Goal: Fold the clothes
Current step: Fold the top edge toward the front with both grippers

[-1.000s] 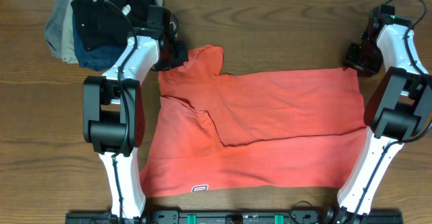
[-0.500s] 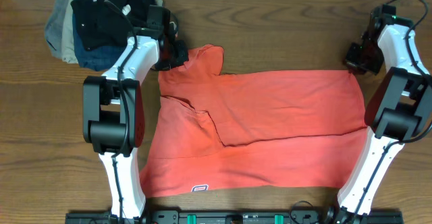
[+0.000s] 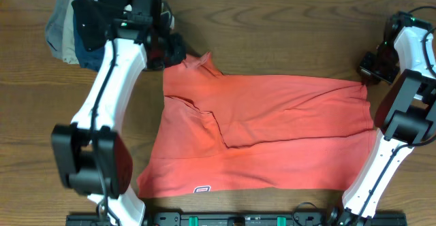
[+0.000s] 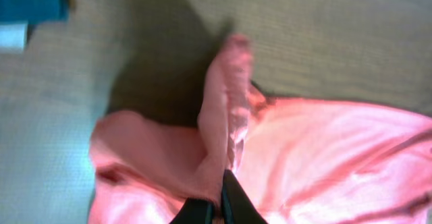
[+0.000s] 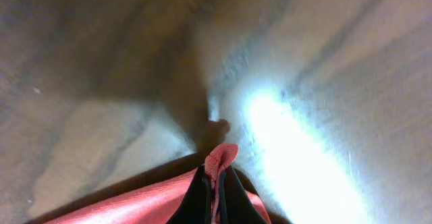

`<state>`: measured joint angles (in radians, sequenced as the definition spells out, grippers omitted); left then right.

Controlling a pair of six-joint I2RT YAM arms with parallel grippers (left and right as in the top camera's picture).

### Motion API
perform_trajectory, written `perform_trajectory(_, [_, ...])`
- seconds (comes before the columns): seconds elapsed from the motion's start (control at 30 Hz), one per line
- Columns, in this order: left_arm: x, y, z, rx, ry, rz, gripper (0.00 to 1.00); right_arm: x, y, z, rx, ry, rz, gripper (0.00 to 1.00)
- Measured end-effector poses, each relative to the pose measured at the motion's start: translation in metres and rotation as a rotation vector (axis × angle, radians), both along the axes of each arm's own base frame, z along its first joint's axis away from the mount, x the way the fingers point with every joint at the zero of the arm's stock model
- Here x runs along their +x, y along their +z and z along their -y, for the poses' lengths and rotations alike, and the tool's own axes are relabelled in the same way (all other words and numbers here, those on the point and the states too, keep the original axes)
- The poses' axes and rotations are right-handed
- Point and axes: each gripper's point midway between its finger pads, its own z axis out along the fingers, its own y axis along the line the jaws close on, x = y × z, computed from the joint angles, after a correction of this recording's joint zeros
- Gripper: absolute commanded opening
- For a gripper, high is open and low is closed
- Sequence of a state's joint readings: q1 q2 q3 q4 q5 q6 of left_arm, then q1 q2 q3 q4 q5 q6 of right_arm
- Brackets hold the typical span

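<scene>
Right wrist view motion-blurred. T-shirt (image 3: 272, 117) sleeve lifted, pinched in left gripper (image 4: 214, 207), arm reaching far; hem corner clamped by right gripper (image 5: 214, 177).

Overhead: even, fairly bright light from above, sharp except for the motion-blurred left arm. The table (image 3: 272, 42) grain reads clearly, w/ only thin soft shadows along the T-shirt (image 3: 286, 110) folds. Left wrist: out of focus throughout, fabric washed to pale pink at lower right, dark shadow upper ctr-left. Right wrist: heavy blur (grain smeared into streaks), strong white glare patch ctr-right, dim upper left, deep shadow mid-frame just above the fabric tip.
</scene>
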<state>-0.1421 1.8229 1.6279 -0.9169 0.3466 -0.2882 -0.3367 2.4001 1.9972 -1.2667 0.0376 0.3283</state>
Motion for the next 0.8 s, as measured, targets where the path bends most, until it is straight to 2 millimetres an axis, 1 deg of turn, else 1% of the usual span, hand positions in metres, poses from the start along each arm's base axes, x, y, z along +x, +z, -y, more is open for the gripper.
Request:
perform_trajectory(0.1, [-0.026, 0.013, -0.003, 0.003, -0.002, -0.048, 0.06, -0.006, 0.009, -0.002, 0.002, -0.020, -0.015, 0.01])
perform_trajectory(0.13, [-0.038, 0.017, -0.004, 0.004, -0.002, -0.079, 0.06, -0.008, 0.014, -0.003, 0.003, -0.027, -0.017, 0.01])
perform_trajectory(0.23, [-0.067, 0.021, -0.008, 0.012, 0.000, -0.166, 0.06, -0.013, 0.036, -0.003, -0.003, -0.039, -0.003, 0.01])
perform_trajectory(0.37, [-0.099, 0.020, -0.012, 0.027, -0.001, -0.288, 0.06, -0.020, 0.064, -0.006, -0.011, -0.049, 0.018, 0.01])
perform_trajectory(0.47, [-0.115, 0.019, -0.014, 0.037, 0.000, -0.357, 0.06, -0.029, 0.078, -0.009, -0.007, -0.053, 0.005, 0.01])
perform_trajectory(0.6, [-0.128, 0.026, -0.016, 0.042, 0.000, -0.379, 0.06, -0.044, 0.082, -0.014, 0.010, -0.056, -0.054, 0.01])
perform_trajectory(0.8, [-0.156, 0.056, -0.028, 0.080, 0.010, -0.324, 0.06, -0.068, 0.088, -0.020, 0.036, -0.078, -0.147, 0.01])
